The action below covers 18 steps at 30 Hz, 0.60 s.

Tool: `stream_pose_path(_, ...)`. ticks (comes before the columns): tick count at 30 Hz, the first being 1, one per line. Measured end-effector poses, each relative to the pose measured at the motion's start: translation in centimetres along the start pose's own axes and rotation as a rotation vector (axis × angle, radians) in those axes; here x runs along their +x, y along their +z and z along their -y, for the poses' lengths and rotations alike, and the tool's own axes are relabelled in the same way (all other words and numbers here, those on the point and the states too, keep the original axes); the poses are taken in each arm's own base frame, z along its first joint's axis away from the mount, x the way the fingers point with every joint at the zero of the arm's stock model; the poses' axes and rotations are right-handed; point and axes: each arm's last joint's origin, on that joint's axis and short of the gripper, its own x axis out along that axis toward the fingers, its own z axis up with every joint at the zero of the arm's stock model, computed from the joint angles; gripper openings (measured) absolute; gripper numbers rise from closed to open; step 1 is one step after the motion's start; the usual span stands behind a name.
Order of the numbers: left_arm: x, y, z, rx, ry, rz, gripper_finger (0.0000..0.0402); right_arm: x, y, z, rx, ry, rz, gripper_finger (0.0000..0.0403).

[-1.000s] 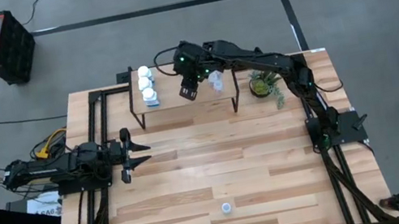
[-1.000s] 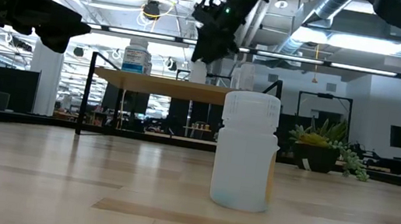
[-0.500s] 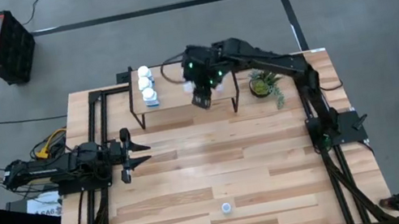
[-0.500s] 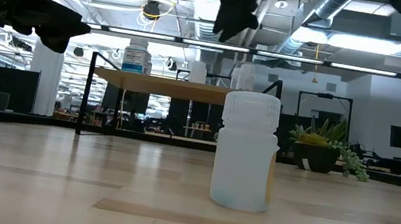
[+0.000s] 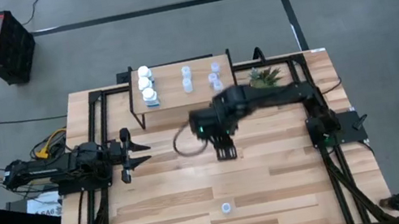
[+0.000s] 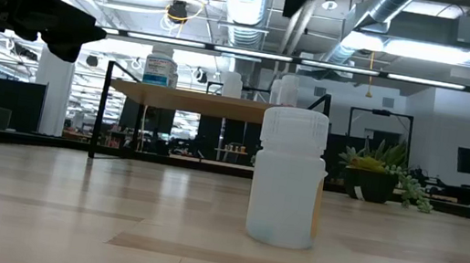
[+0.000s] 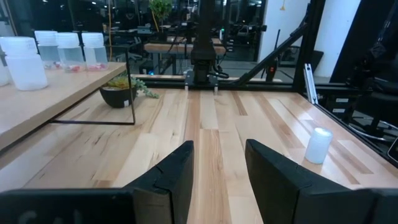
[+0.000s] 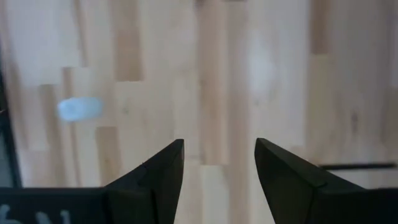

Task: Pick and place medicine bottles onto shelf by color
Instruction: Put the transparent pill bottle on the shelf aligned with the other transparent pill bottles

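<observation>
The shelf [image 5: 183, 90] stands at the table's far middle. Three white medicine bottles [image 5: 146, 84] stand at its left end, and several translucent ones [image 5: 186, 80] stand in the middle and right. One translucent bottle [image 5: 225, 207] stands upright alone on the tabletop near the front edge; the low view shows it close up [image 6: 287, 178]. My right gripper [image 5: 226, 153] hangs open over the table's middle, pointing down, with nothing between its fingers [image 8: 219, 146]. That bottle [image 8: 81, 107] lies well off from it. My left gripper [image 5: 138, 153] rests level at the table's left, fingers apart and empty.
A small potted plant [image 5: 263, 77] stands on the table right of the shelf. Black arm frames [image 5: 93, 139] run along the table's left and right sides. Bare slats [image 5: 195, 179] lie between the shelf and the lone bottle.
My right gripper has swung from above the shelf toward the table's near edge, out over the middle of the table. It has tipped to point more steeply down. Its fingers have stayed open and empty. The bottles have not moved.
</observation>
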Motion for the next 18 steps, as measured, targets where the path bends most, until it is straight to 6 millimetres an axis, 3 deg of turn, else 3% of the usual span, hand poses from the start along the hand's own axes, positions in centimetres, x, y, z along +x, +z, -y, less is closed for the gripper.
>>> stream_pose_path(9, 0.0, 0.0, 0.0, 0.000, 0.000, 0.000, 0.0132, 2.0, -0.4, -7.5, -0.048, -0.003, 0.001, 0.0218)
stream_pose_path(18, 0.0, 0.0, 0.0, 0.001, 0.000, 0.000, 0.0132, 5.7, -1.4, -13.8, -0.068, -0.022, -0.060, 0.0218)
